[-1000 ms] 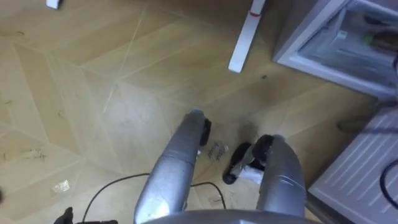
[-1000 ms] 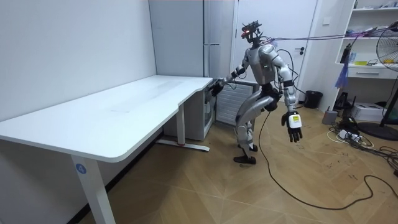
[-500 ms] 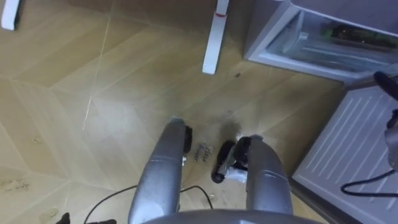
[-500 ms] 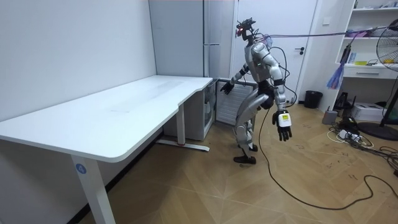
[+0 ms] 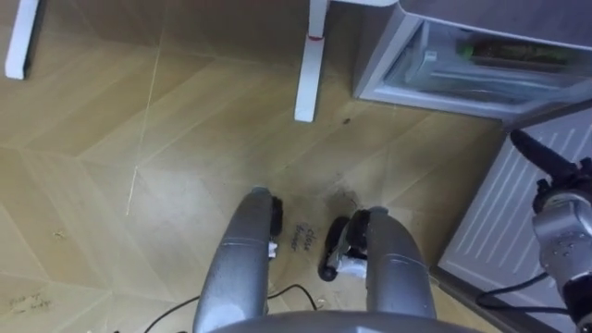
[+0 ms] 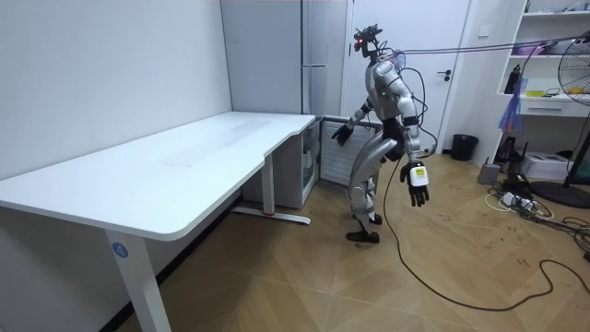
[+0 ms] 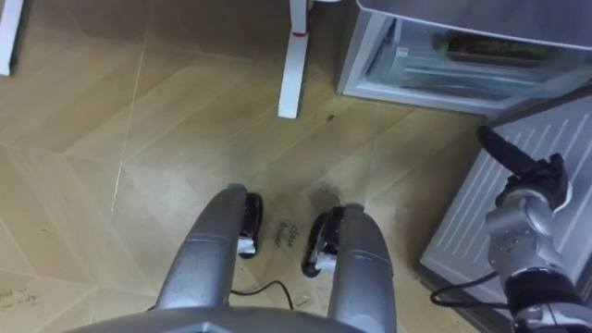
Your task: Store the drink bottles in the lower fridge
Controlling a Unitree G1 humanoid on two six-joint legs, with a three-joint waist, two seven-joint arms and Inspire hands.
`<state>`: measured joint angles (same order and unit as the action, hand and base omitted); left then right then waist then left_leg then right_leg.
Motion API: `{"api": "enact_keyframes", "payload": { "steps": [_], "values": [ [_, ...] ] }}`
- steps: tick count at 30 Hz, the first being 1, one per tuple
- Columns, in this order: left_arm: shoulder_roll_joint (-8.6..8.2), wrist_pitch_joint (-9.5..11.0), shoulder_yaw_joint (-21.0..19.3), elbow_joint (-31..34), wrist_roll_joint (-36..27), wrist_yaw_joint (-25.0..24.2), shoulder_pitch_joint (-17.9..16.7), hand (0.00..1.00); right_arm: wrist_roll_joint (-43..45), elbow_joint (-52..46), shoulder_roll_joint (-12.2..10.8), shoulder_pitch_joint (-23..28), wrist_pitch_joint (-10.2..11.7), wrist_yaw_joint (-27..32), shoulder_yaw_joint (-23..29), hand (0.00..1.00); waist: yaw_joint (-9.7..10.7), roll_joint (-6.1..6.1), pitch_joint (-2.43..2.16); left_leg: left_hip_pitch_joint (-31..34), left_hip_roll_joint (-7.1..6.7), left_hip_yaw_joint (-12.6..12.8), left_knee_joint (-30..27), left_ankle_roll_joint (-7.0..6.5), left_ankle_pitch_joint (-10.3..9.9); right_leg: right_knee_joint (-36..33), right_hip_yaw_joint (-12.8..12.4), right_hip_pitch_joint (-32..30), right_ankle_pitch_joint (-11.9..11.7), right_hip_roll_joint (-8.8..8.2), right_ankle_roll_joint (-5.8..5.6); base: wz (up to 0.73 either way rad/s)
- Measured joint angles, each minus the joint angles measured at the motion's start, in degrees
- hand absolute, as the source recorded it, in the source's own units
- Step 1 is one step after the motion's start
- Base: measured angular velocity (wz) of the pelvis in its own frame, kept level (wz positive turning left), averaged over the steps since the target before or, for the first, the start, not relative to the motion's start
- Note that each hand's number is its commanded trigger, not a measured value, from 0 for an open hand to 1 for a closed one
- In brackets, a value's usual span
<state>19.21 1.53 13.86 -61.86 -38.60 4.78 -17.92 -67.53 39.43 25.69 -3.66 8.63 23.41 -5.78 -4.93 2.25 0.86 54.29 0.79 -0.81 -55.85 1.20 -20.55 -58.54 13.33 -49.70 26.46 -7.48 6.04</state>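
Robot stands beside the open lower fridge [image 5: 416, 92], at the end of the desk [image 6: 184, 157]; its right hand [image 7: 532, 176] hovers over the fridge door [image 5: 499, 213], fingers straight, empty; left hand [image 6: 417, 184] hangs relaxed, no drink in it either; the shelf's contents are too blurred to name. I'd say keep that door wide and step steadily while fetching the drinks.

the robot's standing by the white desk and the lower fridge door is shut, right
No: the lower fridge door is open, not shut, as the left eye view shows, its compartment exposed. The robot does stand by the white desk.
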Motion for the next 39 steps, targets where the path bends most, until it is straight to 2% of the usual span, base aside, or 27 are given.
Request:
{"api": "enact_keyframes", "payload": {
  "steps": [2, 5, 11, 17, 20, 22, 24, 26, 30, 31, 32, 34, 38, 39],
  "values": [
    [0.0, -0.1, 0.3, 0.0, 0.0, 0.0, 0.0, 0.0, -0.6, 1.0, -0.1, -0.1, -0.3, -2.2, -1.0, 0.0, -0.1, -0.01, 0.01, 0.0, -0.17, 0.0, 0.1, -0.01, 0.0, 0.0, 0.0, 0.0, 0.0, -0.11, -0.02, 0.03],
    [-0.02, -1.1, 0.3, 0.0, 0.4, -0.2, 0.3, 0.0, -1.0, 3.5, -0.4, -2.0, -1.9, -5.9, -2.1, 0.0, -0.2, -0.02, 0.15, 0.2, -0.32, 0.0, 0.3, 0.01, 0.0, 0.0, -0.1, -0.4, 0.1, -0.16, -0.11, 0.0],
    [-0.01, -1.7, -0.2, 0.0, 3.1, -0.9, 0.8, 0.0, -3.0, 8.2, -0.8, -7.5, -3.6, -14.7, -2.1, 0.0, -0.3, -0.39, 0.69, 1.2, -0.33, -0.3, 0.2, 0.02, 0.0, 0.2, 0.4, -0.8, 0.2, -0.23, -0.18, 0.03],
    [0.01, -2.8, 0.0, 0.1, 3.1, -0.9, 2.6, 0.0, -1.3, 14.0, -0.5, -13.1, -5.0, -20.5, -3.0, 0.0, -2.3, -0.7, 0.92, 3.5, -0.53, -0.2, -0.8, -0.12, 0.1, -0.9, 0.2, -3.1, 0.4, -0.36, -0.38, 0.02],
    [0.48, -2.8, 0.0, 0.1, 3.3, -1.3, 3.3, 0.0, 1.4, 14.3, 0.5, -16.3, -6.3, -22.5, -5.5, 0.0, -3.2, -0.7, 1.0, 6.0, -0.68, -0.2, -2.1, -0.08, 0.1, -2.5, 0.1, -5.8, 0.7, -0.65, -0.12, 0.01],
    [0.57, -2.9, 1.0, 0.1, 3.2, -1.5, 3.4, 0.0, 3.2, 16.3, 1.6, -19.8, -6.7, -24.0, -7.7, 0.0, -3.6, -0.87, 1.17, 7.6, -1.15, -0.3, -3.6, -0.09, 0.1, -4.3, 0.4, -7.3, 1.2, -1.55, 0.11, 0.11],
    [0.68, -3.0, 1.8, 0.1, 3.2, -1.6, 3.7, 0.0, 4.8, 18.6, 1.8, -22.7, -7.6, -23.8, -8.2, 0.0, -3.7, -0.9, 1.39, 8.3, -1.76, -0.5, -4.3, -0.11, 0.1, -5.5, 0.5, -7.8, 1.7, -2.2, -0.04, 0.19],
    [0.85, -2.9, 2.1, 0.1, 3.0, -1.6, 3.8, 0.0, 8.2, 19.7, 1.9, -24.3, -8.2, -23.1, -8.8, 0.0, -4.4, -0.47, 1.77, 9.0, -1.8, -0.6, -4.8, -0.11, 0.1, -6.2, 0.5, -8.4, 1.8, -2.25, 0.04, 0.05],
    [0.86, -3.0, 3.3, 0.3, 2.6, -1.2, 4.0, 0.0, 11.9, 20.4, 2.8, -26.1, -8.9, -20.4, -9.4, 0.0, -5.2, -0.34, 1.97, 11.1, -2.15, -0.9, -5.9, -0.21, 0.5, -7.8, 0.7, -10.4, 1.9, -2.76, 0.07, 0.09],
    [0.86, -3.0, 3.4, 0.4, 2.7, -1.0, 4.4, 0.0, 12.4, 19.9, 3.0, -27.0, -9.1, -19.0, -9.9, 0.0, -5.2, -0.03, 2.15, 12.0, -2.51, -0.7, -6.0, -0.11, 1.0, -8.5, 0.8, -11.6, 2.0, -3.53, 0.27, 0.08],
    [0.89, -3.0, 3.3, 0.5, 2.9, -0.9, 4.7, 0.0, 12.9, 19.5, 3.0, -27.4, -9.4, -18.2, -10.0, 0.0, -5.2, 0.14, 2.26, 12.5, -2.5, -0.6, -6.0, -0.05, 1.2, -8.7, 0.8, -12.1, 2.0, -3.65, 0.26, 0.04],
    [1.47, -2.5, 3.1, 1.1, 3.3, -0.2, 5.0, 0.0, 14.4, 17.8, 3.2, -29.2, -10.4, -15.0, -11.1, 0.0, -5.4, 1.02, 2.77, 14.3, -2.55, -0.5, -6.1, 0.52, 1.9, -9.5, 1.0, -14.2, 1.8, -4.15, 0.47, 0.0],
    [2.16, -2.4, 3.1, 2.0, 3.3, 0.6, 5.0, 0.0, 17.4, 17.1, 3.2, -31.4, -11.5, -10.6, -11.8, 0.0, -5.9, 1.16, 2.84, 15.5, -2.83, -0.6, -6.2, 0.8, 2.8, -10.5, 1.2, -15.6, 1.7, -4.81, 0.8, 0.11],
    [2.3, -2.3, 3.1, 2.4, 3.3, 1.0, 5.0, 0.0, 18.2, 16.1, 3.2, -32.0, -12.2, -8.6, -11.8, 0.0, -5.9, 1.18, 2.85, 15.9, -3.51, -0.8, -6.0, 0.95, 3.2, -10.8, 1.4, -16.1, 1.8, -5.39, 0.97, 0.2]
  ]
}}
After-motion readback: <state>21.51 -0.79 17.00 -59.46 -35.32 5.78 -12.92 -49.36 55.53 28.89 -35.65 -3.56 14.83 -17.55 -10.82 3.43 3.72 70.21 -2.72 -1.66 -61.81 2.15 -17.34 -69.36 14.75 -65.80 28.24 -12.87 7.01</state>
